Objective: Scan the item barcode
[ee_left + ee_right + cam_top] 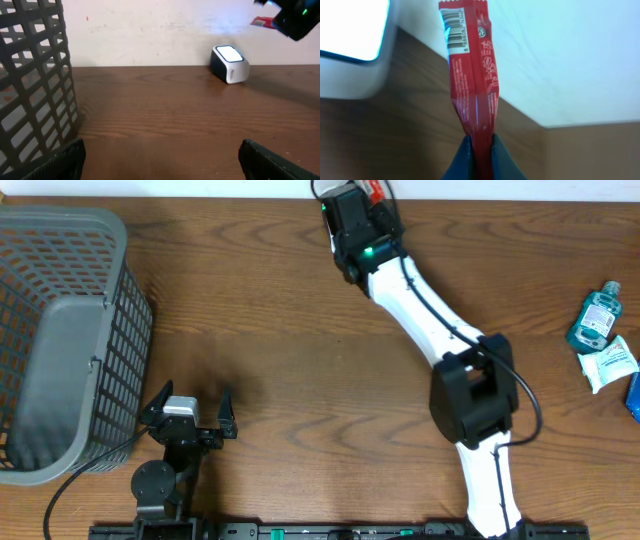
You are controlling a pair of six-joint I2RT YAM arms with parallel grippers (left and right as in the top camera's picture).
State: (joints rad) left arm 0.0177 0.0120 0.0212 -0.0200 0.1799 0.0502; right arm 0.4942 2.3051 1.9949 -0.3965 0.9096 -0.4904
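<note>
Right gripper (pixel 479 149) clamps red packet (pixel 472 85); long axis points away from it, barcode (pixel 455 31) end just beside scanner (pixel 350 55).

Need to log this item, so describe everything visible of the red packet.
The red packet is a slim, glossy wrapper, seemingly foil or plastic, with a serrated end, a seam down its middle, white small print and a white barcode label near that end. It sticks straight out from the shut right gripper, which pinches its other end, in the air near the white scanner. Nothing else visibly touches it.
</note>
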